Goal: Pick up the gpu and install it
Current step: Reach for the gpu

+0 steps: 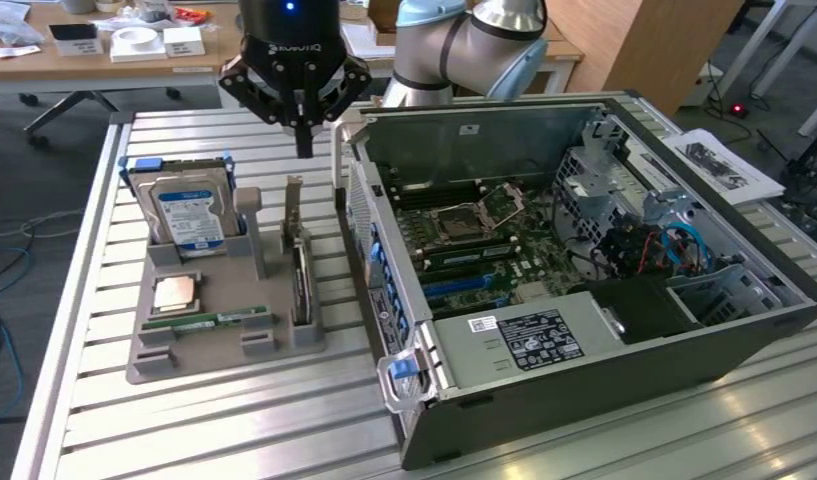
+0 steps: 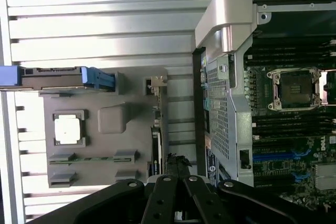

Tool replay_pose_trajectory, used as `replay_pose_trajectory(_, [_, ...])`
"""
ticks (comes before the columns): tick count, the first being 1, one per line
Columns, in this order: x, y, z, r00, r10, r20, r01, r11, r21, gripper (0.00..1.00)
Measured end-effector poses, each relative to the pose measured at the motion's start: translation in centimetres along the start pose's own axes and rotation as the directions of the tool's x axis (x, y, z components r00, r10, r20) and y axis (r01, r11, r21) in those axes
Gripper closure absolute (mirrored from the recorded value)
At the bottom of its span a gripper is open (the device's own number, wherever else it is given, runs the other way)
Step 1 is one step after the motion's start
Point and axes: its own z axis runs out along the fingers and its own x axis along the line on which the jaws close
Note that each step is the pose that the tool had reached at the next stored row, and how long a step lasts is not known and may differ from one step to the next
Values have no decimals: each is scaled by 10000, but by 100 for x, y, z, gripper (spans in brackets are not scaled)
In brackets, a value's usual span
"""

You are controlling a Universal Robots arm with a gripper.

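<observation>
The gpu (image 1: pixel 300 270) stands on its long edge in a slot of the grey holder tray (image 1: pixel 201 358), its pale end bracket at the far end. From above it reads as a thin dark strip (image 2: pixel 155 129). My gripper (image 1: pixel 304 148) hangs above the far end of the card, clear of it, fingers shut together and pointing down with nothing between them. In the wrist view the shut fingertips (image 2: pixel 177 161) are well above the tray. The open computer case (image 1: pixel 582 260) lies beside the tray, with its motherboard (image 1: pixel 468 240) exposed.
On the tray also stand a silver hard drive with a blue label (image 1: pixel 181 208), a CPU (image 1: pixel 177 291) and a narrow green RAM stick (image 1: pixel 208 321). Everything rests on a slatted metal table (image 1: pixel 181 430). Papers (image 1: pixel 728 165) lie at the exterior view's right.
</observation>
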Motion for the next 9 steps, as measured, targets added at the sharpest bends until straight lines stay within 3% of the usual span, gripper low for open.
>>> replay_pose_trajectory(9, [78, -6, -1, 10000, 1, 1, -1, 10000, 0, 89])
